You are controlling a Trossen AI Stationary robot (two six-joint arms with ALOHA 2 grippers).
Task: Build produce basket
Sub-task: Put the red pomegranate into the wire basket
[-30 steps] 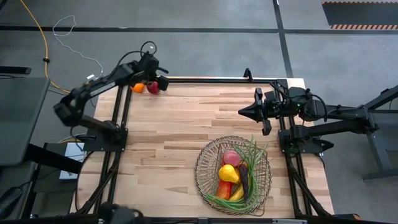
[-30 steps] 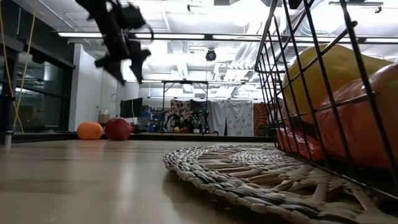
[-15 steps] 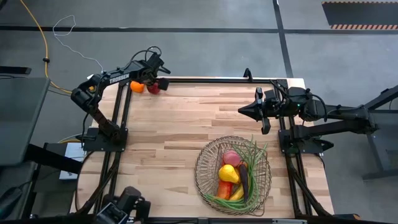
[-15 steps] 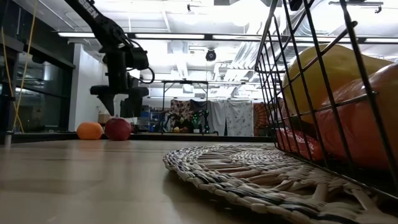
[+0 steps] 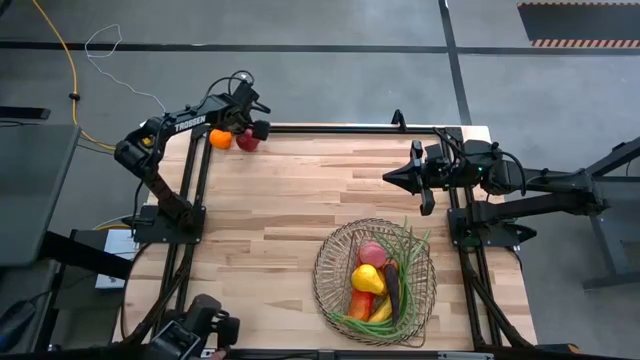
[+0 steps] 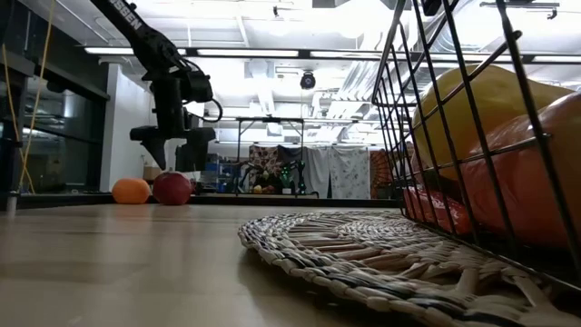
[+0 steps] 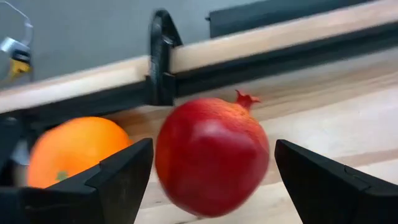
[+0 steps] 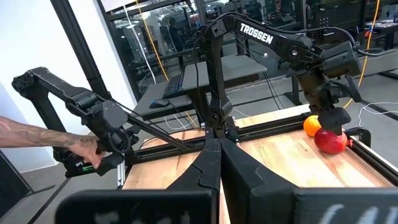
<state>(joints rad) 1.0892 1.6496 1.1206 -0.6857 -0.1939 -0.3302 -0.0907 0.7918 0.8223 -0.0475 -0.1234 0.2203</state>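
A dark red fruit with a small crown (image 5: 247, 141) and an orange (image 5: 220, 139) rest on the table at its far left corner, next to each other. My left gripper (image 5: 246, 128) is open and points down just above the red fruit (image 6: 172, 188). In the left wrist view its fingers (image 7: 124, 168) stand on either side of the fruit (image 7: 211, 162), with the orange (image 7: 71, 149) beside it. The wire basket (image 5: 330, 262) sits on the near right of the table, holding a peach, a pear, a mango, an eggplant and green beans. My right gripper (image 5: 390, 178) is shut and empty, above the table's right side.
A black rail (image 5: 340, 128) runs along the table's far edge, right behind the two fruits. The basket stands on a woven mat (image 6: 363, 245). A person's hand (image 8: 81, 149) holds a control arm beyond the table. Bare wood lies between the fruits and the basket.
My left gripper has come down from high above the far left corner. It has turned to point more steeply down, and now stands just over the red fruit. The fruits and the basket have stayed in place.
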